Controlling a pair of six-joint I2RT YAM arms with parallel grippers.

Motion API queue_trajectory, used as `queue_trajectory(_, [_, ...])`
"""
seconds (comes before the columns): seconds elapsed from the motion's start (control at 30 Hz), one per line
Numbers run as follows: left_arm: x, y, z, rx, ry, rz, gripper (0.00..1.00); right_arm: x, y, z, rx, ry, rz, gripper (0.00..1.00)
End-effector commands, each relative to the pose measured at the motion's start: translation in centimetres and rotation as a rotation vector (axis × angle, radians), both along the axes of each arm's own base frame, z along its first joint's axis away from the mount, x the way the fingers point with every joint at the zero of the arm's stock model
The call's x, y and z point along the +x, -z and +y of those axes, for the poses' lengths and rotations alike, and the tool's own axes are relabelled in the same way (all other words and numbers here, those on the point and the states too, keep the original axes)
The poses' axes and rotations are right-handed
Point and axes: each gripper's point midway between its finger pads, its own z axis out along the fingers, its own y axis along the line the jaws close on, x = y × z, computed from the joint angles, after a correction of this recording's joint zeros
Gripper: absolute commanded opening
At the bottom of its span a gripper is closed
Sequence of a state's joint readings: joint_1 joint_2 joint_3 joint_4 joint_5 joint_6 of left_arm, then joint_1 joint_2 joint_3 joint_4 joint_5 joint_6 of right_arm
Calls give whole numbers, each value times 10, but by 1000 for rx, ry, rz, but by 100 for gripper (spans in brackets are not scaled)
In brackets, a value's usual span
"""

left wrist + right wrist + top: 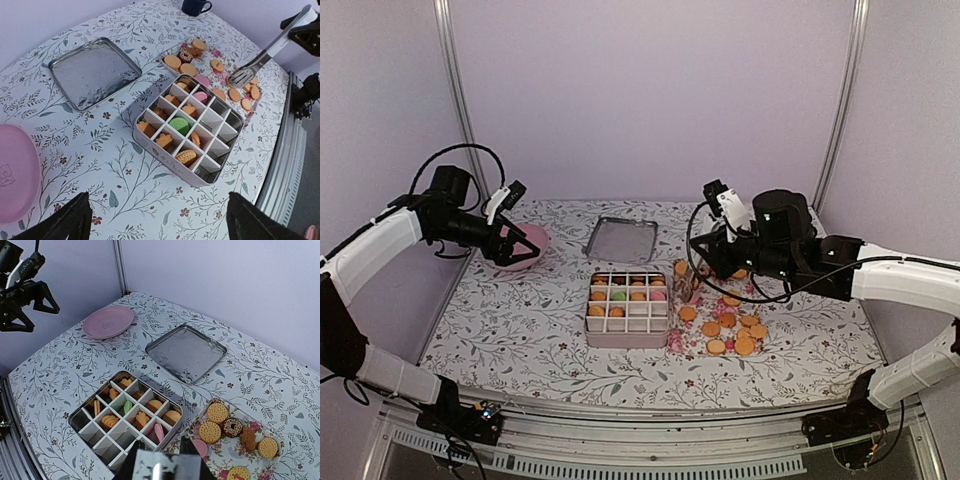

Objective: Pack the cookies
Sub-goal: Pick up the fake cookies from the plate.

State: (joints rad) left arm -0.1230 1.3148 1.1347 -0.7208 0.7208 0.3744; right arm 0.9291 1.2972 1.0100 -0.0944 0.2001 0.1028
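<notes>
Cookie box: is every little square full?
No, several squares in the box are empty, while others hold cookies.

Soft even light, faint shadows, dull glare on the tin lid (94,72); wrist views bulge outward.

A lab test booth: plain lilac wall panels (650,100) framed by grey metal posts (458,100) enclose a floral-clothed table (520,335).

bare tabletop (510,320) left of box (626,340), cookies (730,325) right
</notes>
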Motion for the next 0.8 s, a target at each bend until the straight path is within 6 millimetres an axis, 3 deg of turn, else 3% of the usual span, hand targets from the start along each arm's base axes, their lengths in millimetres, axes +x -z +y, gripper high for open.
queue_trajectory(0.0, [1,-10,3,3,-1,-33,94,6,-5,-4,25,34,-54,17])
queue_trajectory(0.13, [2,-13,2,-3,1,-34,94,12,1,-5,30,50,-65,18])
queue_trajectory(0.43, [1,-12,4,10,-5,-41,94,30,28,4,-9,78,-62,31])
queue_trajectory(0.77, [2,-10,5,13,-5,-38,94,29,51,-5,-51,102,-45,33])
